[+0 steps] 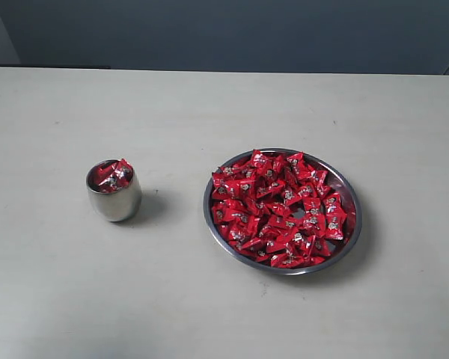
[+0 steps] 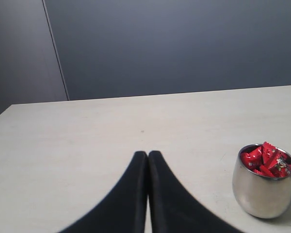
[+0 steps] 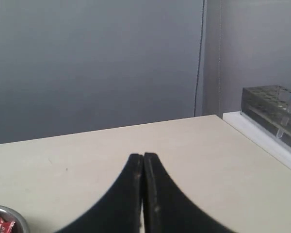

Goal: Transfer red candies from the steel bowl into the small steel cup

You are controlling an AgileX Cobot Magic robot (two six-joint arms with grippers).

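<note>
We see our left gripper (image 2: 148, 154) with its fingers pressed together, holding nothing, and the right gripper (image 3: 143, 156) likewise. Most candies (image 1: 280, 209) lie heaped in the bowl (image 1: 343, 187). A few fill the cup (image 1: 115, 202), standing apart to its left.

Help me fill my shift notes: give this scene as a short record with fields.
cup: upright on the table, apart from the bowl, to its left in the exterior view
bowl: flat on the table, heaped with candies
candies: most in the bowl, a few piled in the cup
left gripper: shut, empty, raised above the table
right gripper: shut, empty, raised above the table
</note>
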